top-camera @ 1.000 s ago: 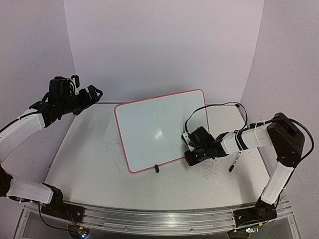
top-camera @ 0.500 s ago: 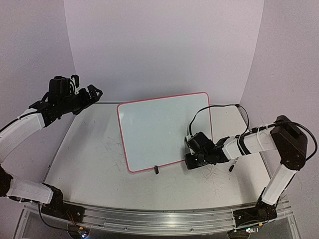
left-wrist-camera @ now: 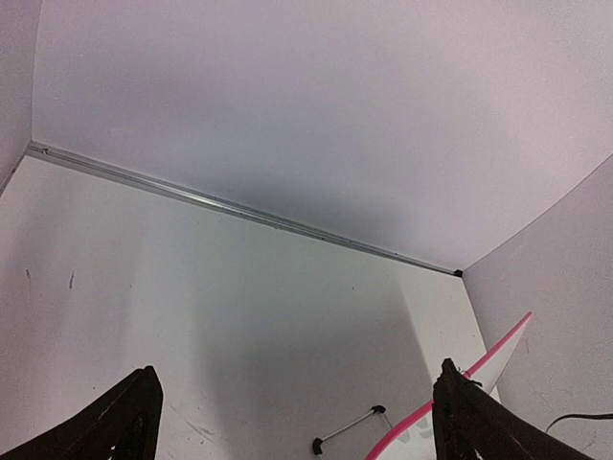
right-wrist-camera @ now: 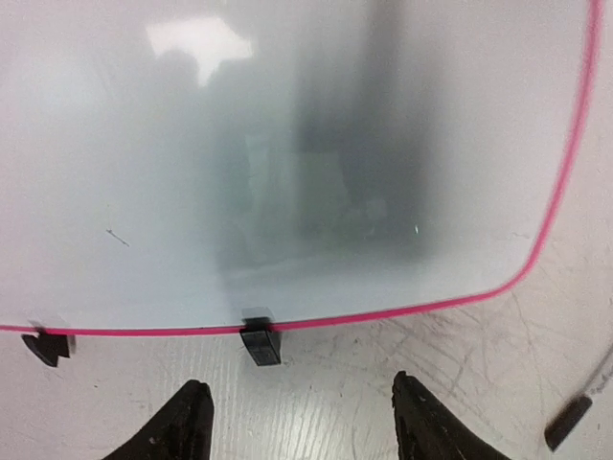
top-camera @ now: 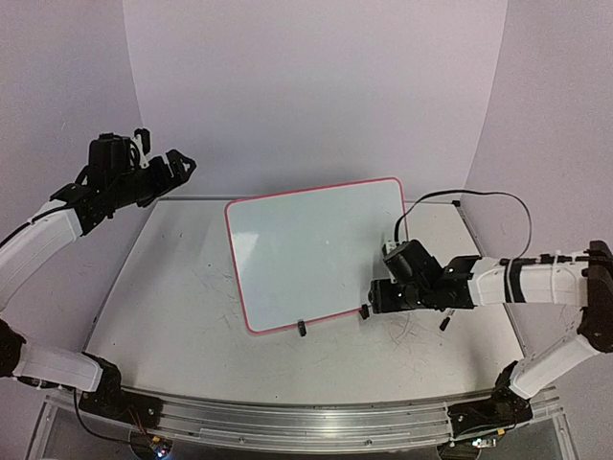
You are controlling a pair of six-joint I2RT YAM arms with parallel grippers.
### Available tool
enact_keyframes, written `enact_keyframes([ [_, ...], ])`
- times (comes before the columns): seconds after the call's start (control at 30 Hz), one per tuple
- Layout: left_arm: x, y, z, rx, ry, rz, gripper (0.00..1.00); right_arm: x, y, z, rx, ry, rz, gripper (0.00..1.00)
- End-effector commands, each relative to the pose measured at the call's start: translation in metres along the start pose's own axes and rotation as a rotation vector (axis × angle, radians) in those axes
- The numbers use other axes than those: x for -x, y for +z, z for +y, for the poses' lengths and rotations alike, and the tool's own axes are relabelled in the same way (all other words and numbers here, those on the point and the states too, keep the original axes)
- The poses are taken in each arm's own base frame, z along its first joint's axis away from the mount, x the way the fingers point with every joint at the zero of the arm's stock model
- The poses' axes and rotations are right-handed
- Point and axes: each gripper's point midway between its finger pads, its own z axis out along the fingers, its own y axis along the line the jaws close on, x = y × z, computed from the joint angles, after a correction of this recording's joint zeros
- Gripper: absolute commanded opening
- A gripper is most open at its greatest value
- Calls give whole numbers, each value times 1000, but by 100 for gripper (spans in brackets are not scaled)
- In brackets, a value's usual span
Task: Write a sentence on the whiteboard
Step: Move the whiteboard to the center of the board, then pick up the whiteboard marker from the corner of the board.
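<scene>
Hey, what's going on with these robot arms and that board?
The whiteboard stands propped up on the table, blank: no sentence written yet. The right gripper sits open and empty at its near edge. What looks like a marker lies on the table beside that arm. The left gripper is raised far left, open, holding nothing.

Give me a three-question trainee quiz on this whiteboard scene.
1. True or false: the whiteboard already carries a written sentence.
2. Short answer: where does the marker lie?
3. Multiple choice: the right gripper is A) shut on the marker, B) open and empty, C) out of view.
Key: 1 false. 2 on the table, beside the right gripper, held by nothing. 3 B.
</scene>
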Motion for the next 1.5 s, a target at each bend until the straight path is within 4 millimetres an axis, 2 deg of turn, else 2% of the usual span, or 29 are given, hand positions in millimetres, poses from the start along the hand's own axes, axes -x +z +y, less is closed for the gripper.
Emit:
enact_keyframes([
  [0.0, 45, -8, -33, -71, 42, -81, 99, 36, -56, -49, -149, 173, -162, 98],
  [0.1, 53, -4, -41, -88, 59, -79, 99, 41, -70, -104, -266, 329, -178, 98],
  [0.27, 60, -6, -37, -43, 112, -97, 99, 47, -78, -154, -350, 456, -224, 98],
  [0.33, 60, -8, -43, -68, 119, -88, 100, 41, -74, -167, -334, 515, -184, 98],
  [0.47, 51, -19, -47, -108, 83, -63, 99, 19, -43, -193, -262, 594, -20, 98],
  [0.63, 32, -41, -38, -106, -12, -29, 99, 10, -24, -213, -371, 610, 85, 98],
  [0.73, 26, -45, -27, -46, -59, -1, 99, 7, -14, -228, -471, 660, 114, 98],
  [0.8, 23, -47, -28, -40, -82, 32, 99, -1, -6, -237, -540, 710, 166, 98],
  [0.87, 21, -49, -35, -65, -97, 62, 99, -12, 4, -241, -587, 743, 237, 97],
  [0.97, 19, -52, -44, -103, -123, 96, 99, -26, 26, -235, -569, 746, 344, 91],
  [1.0, 19, -53, -46, -111, -131, 100, 99, -30, 31, -232, -555, 750, 370, 86],
  [1.07, 23, -56, -50, -122, -137, 94, 99, -39, 38, -228, -540, 755, 417, 79],
  [1.13, 27, -58, -53, -129, -143, 85, 99, -46, 39, -227, -540, 766, 434, 76],
  [1.27, 31, -59, -60, -153, -133, 89, 99, -54, 33, -233, -592, 806, 414, 59],
  [1.33, 33, -60, -62, -159, -117, 90, 99, -58, 35, -232, -594, 838, 412, 46],
  [1.47, 47, -69, -78, -209, -40, 65, 99, -75, 38, -229, -608, 901, 436, 26],
])
